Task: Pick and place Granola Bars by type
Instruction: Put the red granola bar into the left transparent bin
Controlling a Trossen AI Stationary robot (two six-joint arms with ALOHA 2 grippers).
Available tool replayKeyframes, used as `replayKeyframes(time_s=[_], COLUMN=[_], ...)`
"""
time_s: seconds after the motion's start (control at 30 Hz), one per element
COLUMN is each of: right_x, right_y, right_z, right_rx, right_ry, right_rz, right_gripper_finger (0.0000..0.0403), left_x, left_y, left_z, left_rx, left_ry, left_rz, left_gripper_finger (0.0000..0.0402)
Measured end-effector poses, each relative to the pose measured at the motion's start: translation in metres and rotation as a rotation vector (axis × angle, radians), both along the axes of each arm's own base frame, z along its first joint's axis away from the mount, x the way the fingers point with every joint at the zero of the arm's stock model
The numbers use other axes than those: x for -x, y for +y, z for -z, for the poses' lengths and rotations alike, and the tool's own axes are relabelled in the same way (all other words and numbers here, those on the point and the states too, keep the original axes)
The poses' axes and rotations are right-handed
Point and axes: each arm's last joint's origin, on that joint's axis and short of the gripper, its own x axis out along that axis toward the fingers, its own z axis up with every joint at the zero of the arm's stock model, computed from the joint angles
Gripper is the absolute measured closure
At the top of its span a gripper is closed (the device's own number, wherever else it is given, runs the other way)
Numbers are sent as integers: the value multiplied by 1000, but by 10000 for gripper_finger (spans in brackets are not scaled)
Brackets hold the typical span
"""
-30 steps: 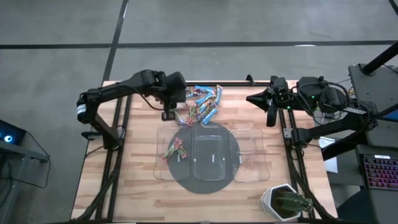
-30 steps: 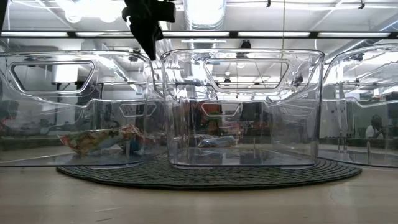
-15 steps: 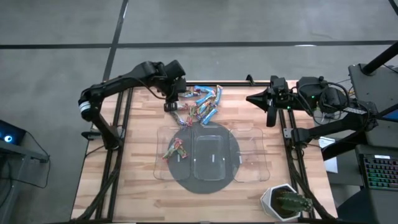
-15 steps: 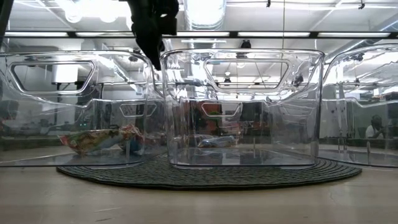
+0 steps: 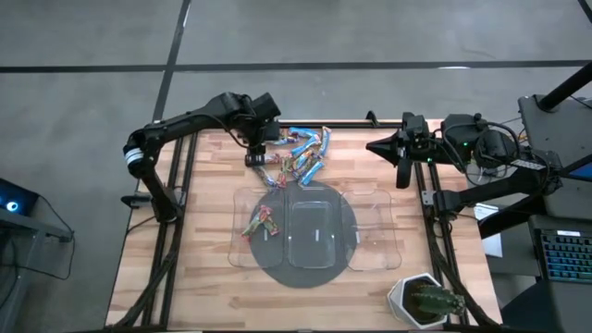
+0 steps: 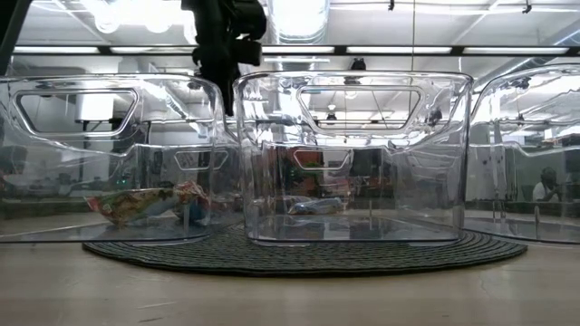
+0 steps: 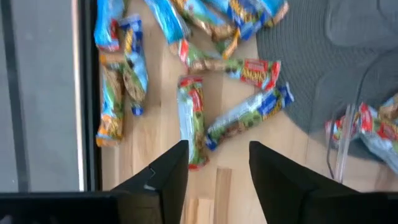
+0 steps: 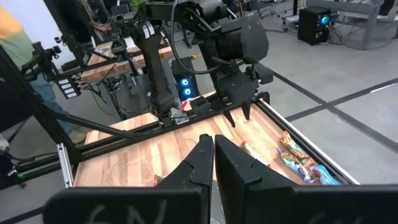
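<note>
The left gripper (image 5: 253, 157) has slid toward the frame's top — fingers now parted, empty — over the Granola Bars (image 5: 301, 155); right gripper (image 5: 405, 176) stays shut.

Grey concrete floor (image 5: 370, 32) surrounds the wooden table (image 5: 203, 268); bright ceiling lights (image 6: 136, 11) shine overhead.

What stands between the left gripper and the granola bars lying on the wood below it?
Nothing visible. The left gripper hovers open above the loose granola bars, with only bare table between them.
</note>
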Motion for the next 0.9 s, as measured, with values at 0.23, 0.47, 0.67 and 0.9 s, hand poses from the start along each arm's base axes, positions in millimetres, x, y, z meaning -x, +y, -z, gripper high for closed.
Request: replayKeyframes(time_s=[0.23,0.47,0.67,0.9], right_x=[-2,-17,-21,-21], right_y=[-1,-6,-11,-12], right_z=[1,7,6,1], right_rx=[-18,-16,-12,-9], right_ry=[1,45,50,38], right_rz=[34,57,80,79], right_gripper_finger=[394,394,394,394], left_x=[5,15,28,37], left_y=[-4,-12,-18,-21], left_z=[-2,-20,-39,-52], left_rx=[60,123,93,65], left_ry=[-1,-113,-201,-267], left_rz=[-32,-44,-63,-69], left_gripper_finger=[341,400,401,401])
